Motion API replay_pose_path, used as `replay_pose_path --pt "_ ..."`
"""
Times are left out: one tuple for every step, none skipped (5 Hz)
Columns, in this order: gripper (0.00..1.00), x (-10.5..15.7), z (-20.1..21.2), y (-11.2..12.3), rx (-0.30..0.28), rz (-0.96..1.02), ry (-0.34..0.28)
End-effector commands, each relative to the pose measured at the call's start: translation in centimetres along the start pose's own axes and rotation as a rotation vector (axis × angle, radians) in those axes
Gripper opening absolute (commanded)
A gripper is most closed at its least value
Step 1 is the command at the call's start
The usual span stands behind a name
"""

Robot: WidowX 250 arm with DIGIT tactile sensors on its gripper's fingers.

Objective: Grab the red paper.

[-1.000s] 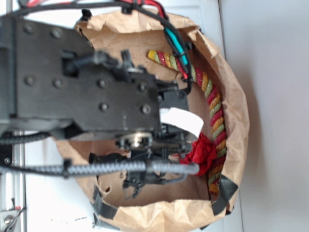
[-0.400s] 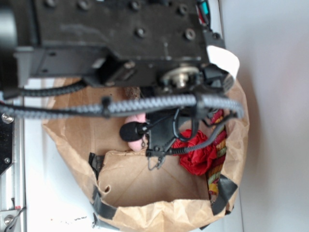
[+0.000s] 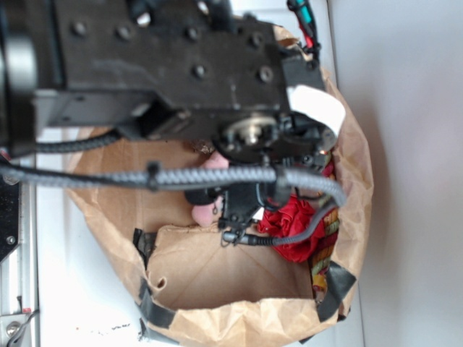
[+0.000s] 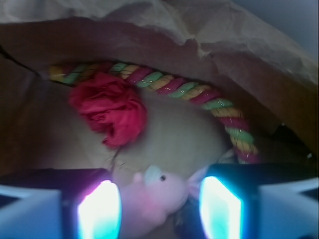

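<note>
The red paper is a crumpled rose-like wad on the floor of the brown paper bag, against the twisted rope toy. In the exterior view the red paper shows at the bag's right side, partly behind cables. My gripper is open inside the bag, short of the wad and to its lower right. A pink plush bunny sits between the glowing fingers. In the exterior view the gripper is mostly hidden under the arm.
The bag's crumpled wall rises behind the rope and curves round the right side. The rope toy runs along the bag's right wall. Pink plush shows left of the gripper. Black tape patches the rim.
The arm's body has shifted toward the top of the exterior picture, uncovering the pink plush and more of the bag floor. The red paper has stayed in place.
</note>
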State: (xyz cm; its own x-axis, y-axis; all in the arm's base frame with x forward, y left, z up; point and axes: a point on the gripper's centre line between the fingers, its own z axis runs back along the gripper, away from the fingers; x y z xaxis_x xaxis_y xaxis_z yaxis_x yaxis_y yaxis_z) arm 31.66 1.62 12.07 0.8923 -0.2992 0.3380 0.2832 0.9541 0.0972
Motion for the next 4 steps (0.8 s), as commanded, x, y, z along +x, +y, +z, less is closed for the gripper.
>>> replay_pose_path --pt "1.00 1.4 -0.2 -2.5 -0.072 -0.134 -0.060" --pt "1.00 2.0 -0.9 -3.7 -0.052 -0.194 -0.066" --pt "1.00 2.6 -1.6 -3.8 -0.037 -0.213 -0.089" --pt "1.00 3.3 -2.2 -3.7 -0.033 -0.221 -0.107"
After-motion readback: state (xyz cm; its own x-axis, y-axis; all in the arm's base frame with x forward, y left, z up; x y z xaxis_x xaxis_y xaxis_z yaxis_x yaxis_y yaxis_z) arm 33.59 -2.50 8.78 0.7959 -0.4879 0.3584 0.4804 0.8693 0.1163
